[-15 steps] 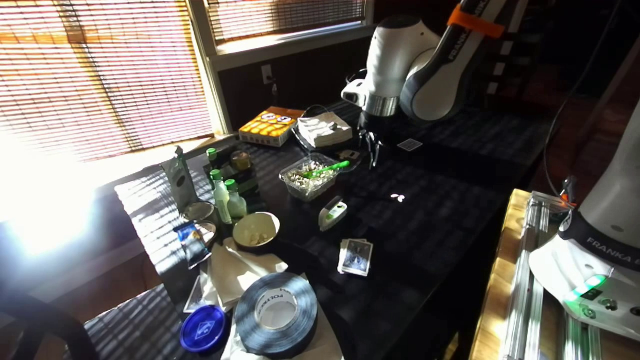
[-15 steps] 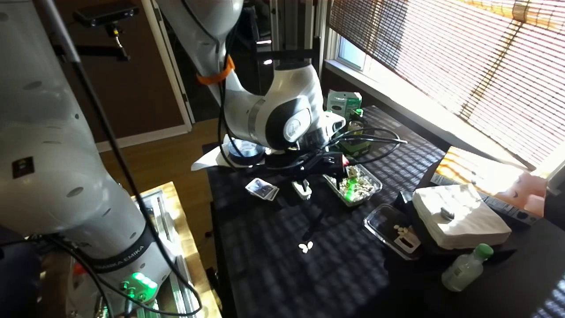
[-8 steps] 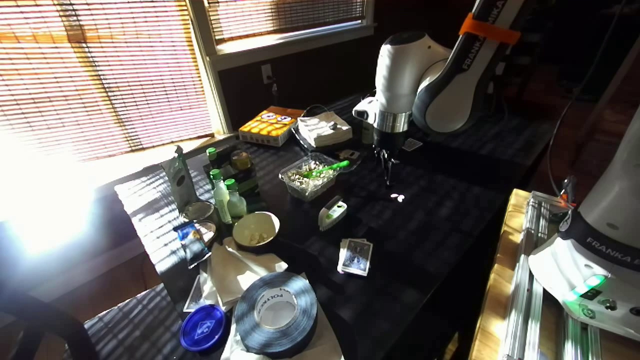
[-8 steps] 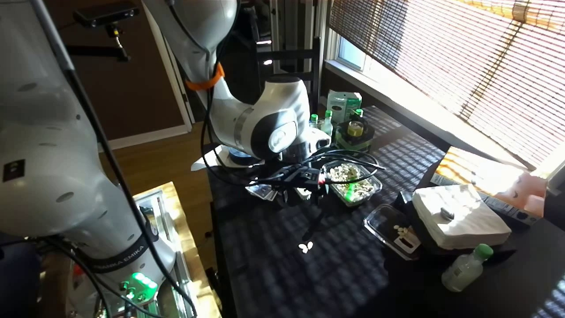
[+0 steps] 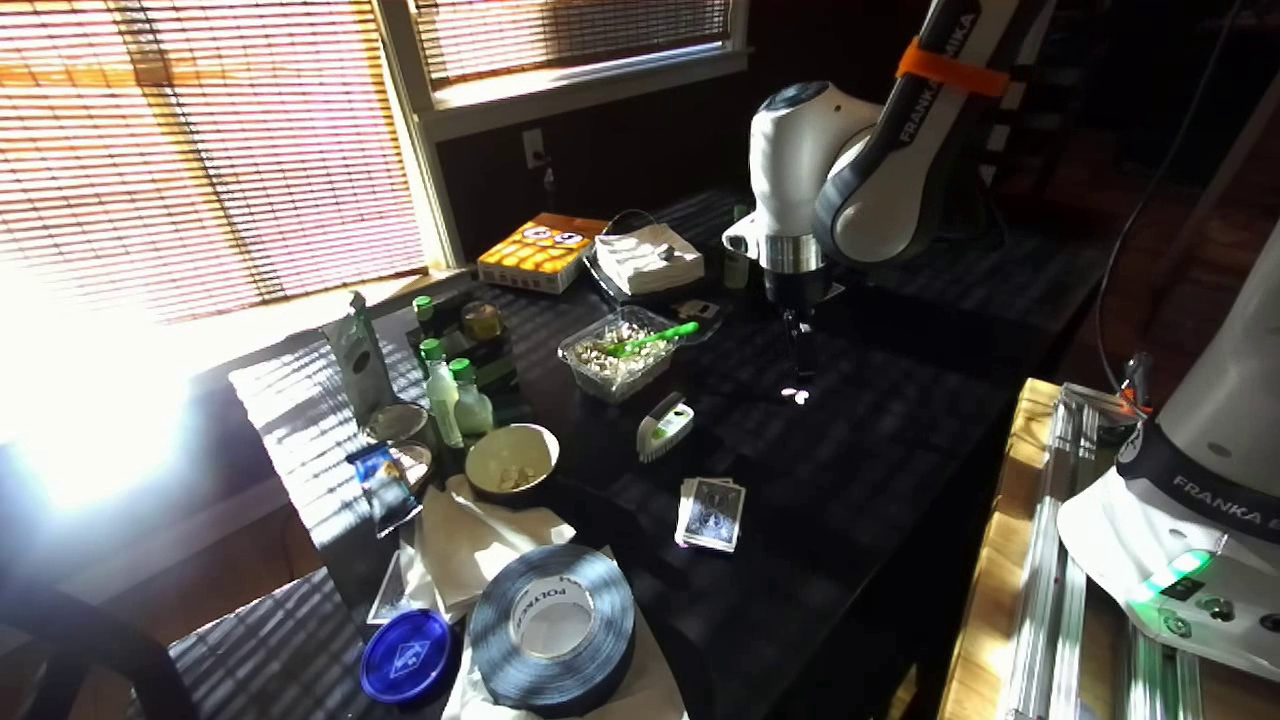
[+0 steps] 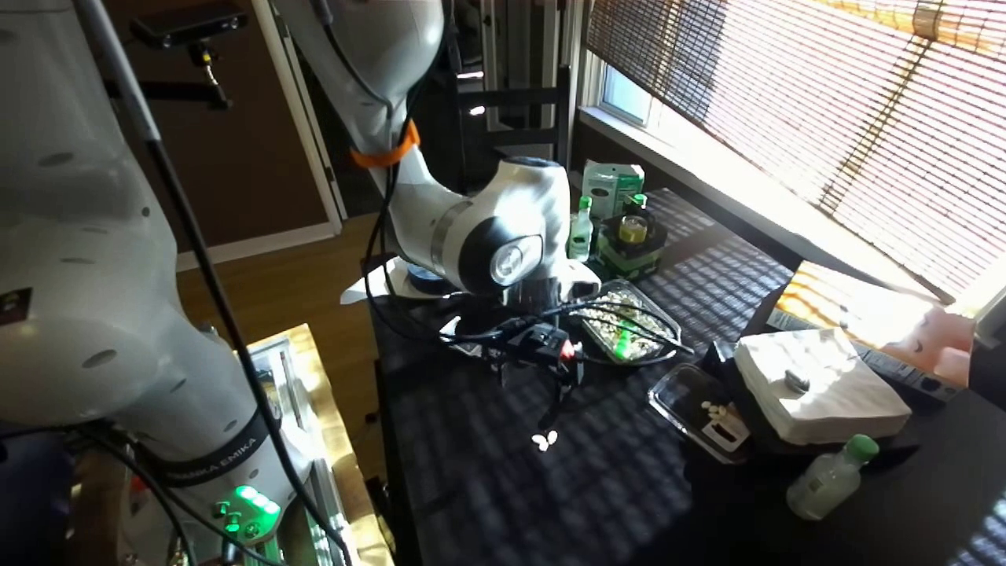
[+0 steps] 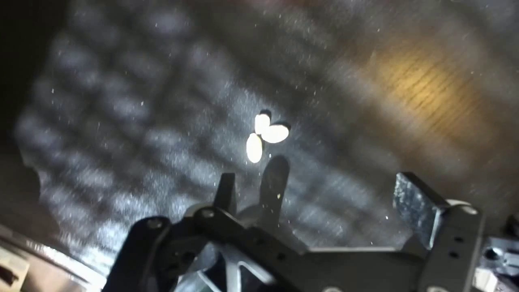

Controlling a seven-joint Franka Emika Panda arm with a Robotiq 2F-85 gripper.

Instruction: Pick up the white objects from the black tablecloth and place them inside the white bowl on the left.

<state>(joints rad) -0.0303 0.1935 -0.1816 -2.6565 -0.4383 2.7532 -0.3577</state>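
Your gripper (image 7: 316, 192) has dropped toward the white objects (image 7: 274, 133) since a second ago; jaws spread wide, nothing held, bottom of the wrist view, all three bits near frame centre on the black tablecloth (image 7: 182, 162), not yet between the jaws. Pale bits (image 5: 517, 477) already sit in the white bowl (image 5: 500, 452), left of centre in an exterior view: likely part done, these three left. Brush (image 5: 666, 427) lies between them and the bowl, clear container (image 5: 610, 384) near it; carry high.
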